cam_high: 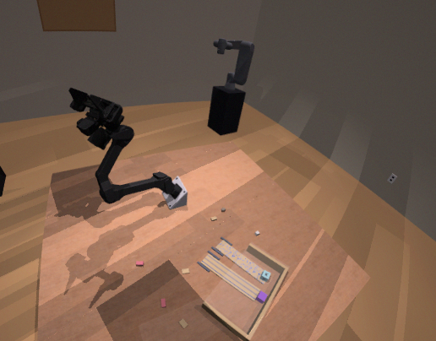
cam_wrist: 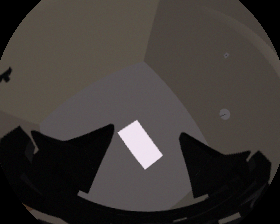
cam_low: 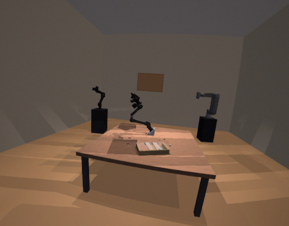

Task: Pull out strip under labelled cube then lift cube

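A light blue cube with a dark mark on top rests at the far end of a blue-speckled strip. A purple cube sits at the far end of a lengthwise-striped strip, with no mark visible on it. Short dark bars stand at the near ends of both strips. The cubes are inside a low wooden-walled tray, open on the side facing the arm; the strips stick out there. My gripper is open and empty, raised high and far from the tray, with the ceiling behind its fingers in the wrist view.
Small scattered pieces lie on the table: a pink block, a red block, tan blocks, a grey piece and a white one. Other arms stand on black pedestals beyond the table.
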Controlling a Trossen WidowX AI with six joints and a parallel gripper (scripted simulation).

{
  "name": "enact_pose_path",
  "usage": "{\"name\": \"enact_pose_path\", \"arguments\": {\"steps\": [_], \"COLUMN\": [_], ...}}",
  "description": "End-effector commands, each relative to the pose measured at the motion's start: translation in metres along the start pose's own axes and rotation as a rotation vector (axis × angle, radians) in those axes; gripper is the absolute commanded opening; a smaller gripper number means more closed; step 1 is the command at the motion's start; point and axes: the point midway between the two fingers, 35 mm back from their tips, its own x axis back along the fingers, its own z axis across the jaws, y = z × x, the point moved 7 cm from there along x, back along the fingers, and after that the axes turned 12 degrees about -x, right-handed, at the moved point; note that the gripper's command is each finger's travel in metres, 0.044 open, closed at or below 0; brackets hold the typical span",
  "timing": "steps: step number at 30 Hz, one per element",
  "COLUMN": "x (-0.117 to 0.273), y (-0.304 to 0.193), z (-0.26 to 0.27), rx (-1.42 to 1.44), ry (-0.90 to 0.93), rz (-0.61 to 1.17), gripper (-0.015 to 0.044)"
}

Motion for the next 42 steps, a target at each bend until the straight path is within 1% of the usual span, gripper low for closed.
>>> {"name": "enact_pose_path", "arguments": {"steps": [1,4,8,15,22,27,33,38,42], "x": [0.000,0.000,0.001,0.008,0.022,0.043,0.077,0.114,0.147], "y": [-0.001,-0.009,-0.028,-0.047,-0.036,-0.010,0.040,0.092,0.135], "z": [-0.001,-0.011,-0.044,-0.123,-0.210,-0.273,-0.335,-0.371,-0.387], "rx": [0.004,0.071,0.267,0.649,1.022,1.283,1.562,1.754,1.873], "ry": [-0.002,-0.026,-0.109,-0.301,-0.546,-0.771,-1.078,-1.365,-1.615], "rz": [0.002,0.028,0.097,0.206,0.306,0.391,0.496,0.594,0.686], "gripper": [0.0400,0.0400,0.0400,0.0400,0.0400,0.0400,0.0400,0.0400,0.0400]}}
